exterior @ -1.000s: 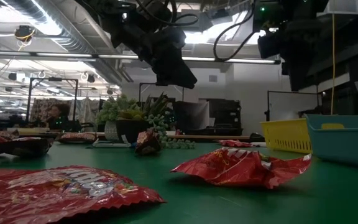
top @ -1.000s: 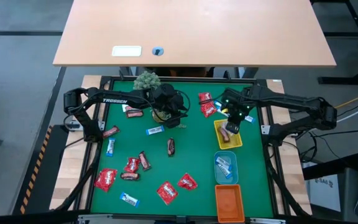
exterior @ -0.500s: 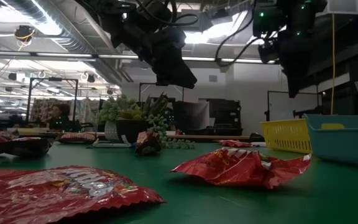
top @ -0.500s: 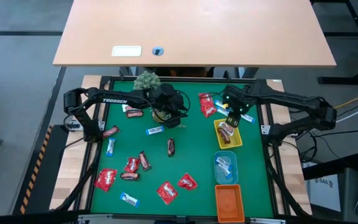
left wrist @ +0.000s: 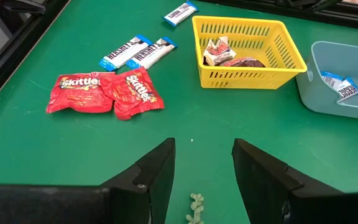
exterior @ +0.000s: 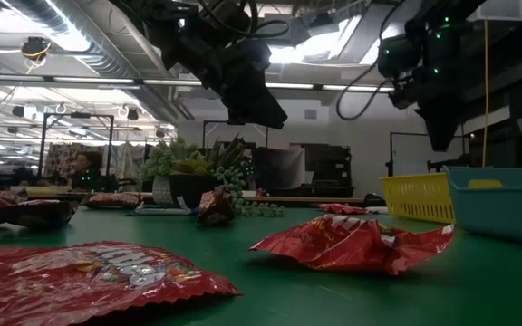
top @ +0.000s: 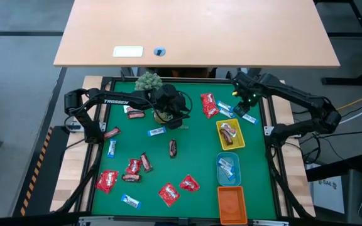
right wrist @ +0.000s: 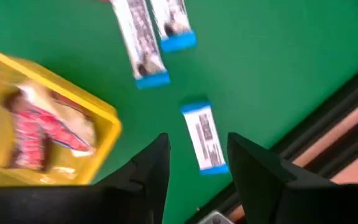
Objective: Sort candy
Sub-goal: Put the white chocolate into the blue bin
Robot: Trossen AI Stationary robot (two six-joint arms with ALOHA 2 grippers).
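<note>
While the left hand (top: 182, 119) hangs idle beside the small green plant (top: 148, 81), its fingers (left wrist: 156, 176) parted and nothing between them, leave it where it is and give your attention to the other arm. Most of the candy lies loose on the green table (top: 200, 157): red packets (top: 106, 181) and maroon mini bars (top: 173, 148) toward your left and the near edge, and two more red packets (left wrist: 104, 93) with a pair of blue-and-white wrappers (left wrist: 138, 53) by the far right corner.

Moving toward the near edge, the yellow tray (top: 230, 134) already has wrapped pieces in it, the blue tray (top: 228, 167) holds a few blue-and-white sweets, and the orange tray (top: 232, 203) looks bare. The right hand (top: 248, 100) hovers just beyond the yellow tray, half open and carrying nothing, with a single blue-and-white wrapper (right wrist: 204, 137) lying directly ahead of its fingers (right wrist: 149, 170). That looks like the next pick. Line the fingers up across the wrapper's narrow width, come straight down, and keep off the table's raised edge close by. Carry it to the blue tray, I'd judge.

Compared with a second ago, the right hand has left the yellow tray, where it hung high over the candy, has opened wider and has swung out toward the far right corner. The left arm has not moved.
</note>
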